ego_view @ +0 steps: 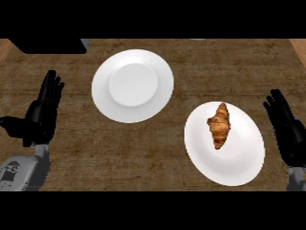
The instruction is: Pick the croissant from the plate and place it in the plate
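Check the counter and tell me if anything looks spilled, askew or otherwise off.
Nothing stands out. The croissant lies whole on the right plate, toward its upper left part. The other plate sits bare on the counter. Left hand and right hand rest open at the sides.

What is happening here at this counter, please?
Nothing is being handled yet. A croissant lies on the white plate nearer the robot's right side, and a second white plate with nothing on it sits farther back toward the left. The left hand and the right hand are both open at the sides of the wooden counter, touching neither plate. The croissant has not been picked up.
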